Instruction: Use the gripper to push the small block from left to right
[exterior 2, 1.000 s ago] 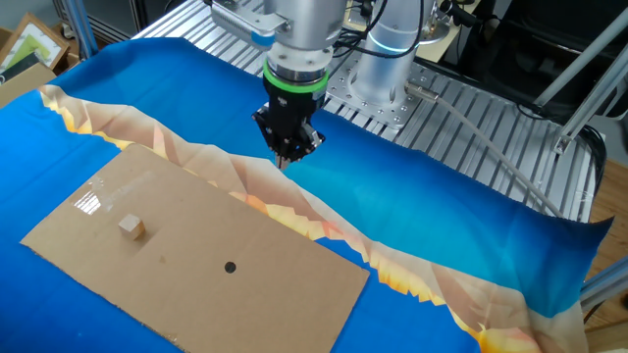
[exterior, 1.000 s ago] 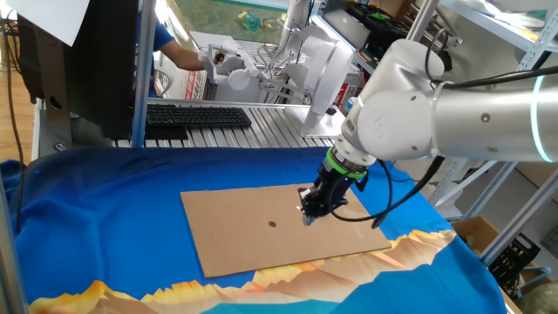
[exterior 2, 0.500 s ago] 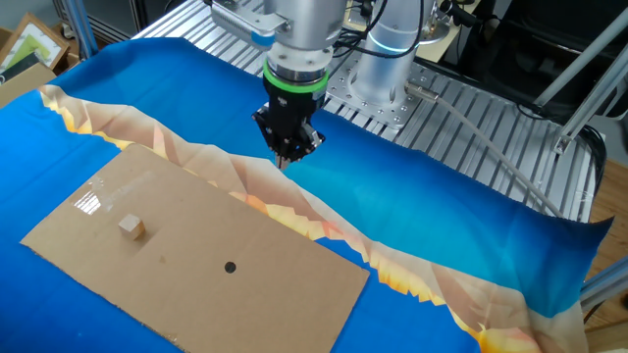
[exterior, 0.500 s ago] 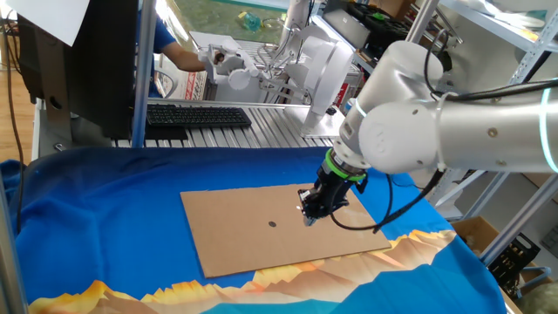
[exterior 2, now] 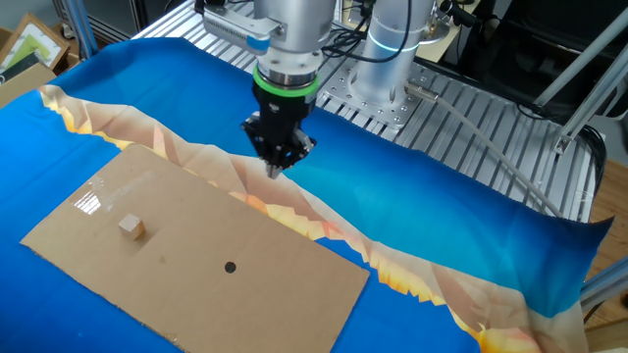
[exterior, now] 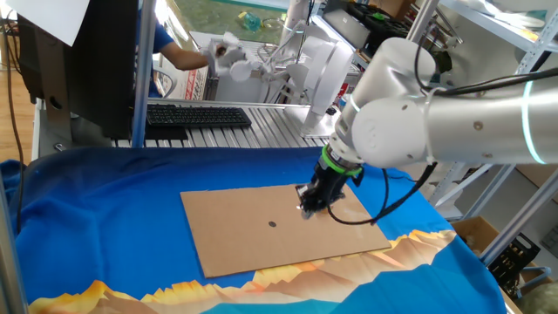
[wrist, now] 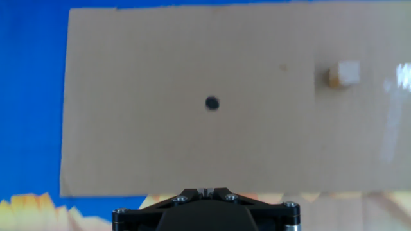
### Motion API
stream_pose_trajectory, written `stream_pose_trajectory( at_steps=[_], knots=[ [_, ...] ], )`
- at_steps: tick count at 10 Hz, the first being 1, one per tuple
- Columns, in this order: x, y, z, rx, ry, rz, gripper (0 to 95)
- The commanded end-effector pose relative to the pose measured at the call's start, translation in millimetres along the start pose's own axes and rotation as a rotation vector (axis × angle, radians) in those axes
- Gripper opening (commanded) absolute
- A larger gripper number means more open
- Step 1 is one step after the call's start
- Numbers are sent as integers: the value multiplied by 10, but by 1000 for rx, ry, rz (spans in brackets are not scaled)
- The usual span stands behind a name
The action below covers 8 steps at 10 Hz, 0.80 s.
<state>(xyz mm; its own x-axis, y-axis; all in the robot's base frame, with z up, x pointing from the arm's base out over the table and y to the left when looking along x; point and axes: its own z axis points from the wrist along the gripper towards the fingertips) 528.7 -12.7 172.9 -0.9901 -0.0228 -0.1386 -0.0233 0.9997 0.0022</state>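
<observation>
The small block (exterior 2: pixel 132 227) is a tan cube on the left part of the brown cardboard sheet (exterior 2: pixel 196 289); in the hand view the block (wrist: pixel 343 74) lies upper right. It does not show in the first fixed view, where the arm covers that part of the sheet (exterior: pixel 244 235). The gripper (exterior 2: pixel 273 172), a black pointed tool under a green ring, hovers above the sheet's far edge, well apart from the block. It also shows in the first fixed view (exterior: pixel 305 212) and at the bottom of the hand view (wrist: pixel 205 191), jaws closed together and holding nothing.
A black dot (exterior 2: pixel 230 267) marks the sheet's middle, also seen in the hand view (wrist: pixel 212 102). A blue cloth (exterior 2: pixel 461 216) with an orange mountain print covers the table. A keyboard (exterior: pixel 196 115) lies behind on the slatted metal top (exterior 2: pixel 491 127). A person (exterior: pixel 187 54) works at the back.
The gripper has shifted a little to the left along the sheet's far edge. The block and the sheet have not moved.
</observation>
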Motion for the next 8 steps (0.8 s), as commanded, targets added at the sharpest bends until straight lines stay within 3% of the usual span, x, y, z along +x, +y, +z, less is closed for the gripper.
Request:
stream_pose_trajectory(
  at_steps=[1,2,3,5,6,7,8],
  knots=[
    [-1021,-576,-240,-29,47,-23,0],
    [-1265,-710,-190,-31,41,-22,0],
    [-1664,-909,-177,-29,43,-21,0],
    [-2228,-1235,-196,-22,49,-36,0],
    [-2551,-1628,-241,-26,69,-72,0],
    [-2503,-1820,-248,-33,73,-90,0],
    [-2473,-1892,-182,-45,59,-76,0]
  ],
)
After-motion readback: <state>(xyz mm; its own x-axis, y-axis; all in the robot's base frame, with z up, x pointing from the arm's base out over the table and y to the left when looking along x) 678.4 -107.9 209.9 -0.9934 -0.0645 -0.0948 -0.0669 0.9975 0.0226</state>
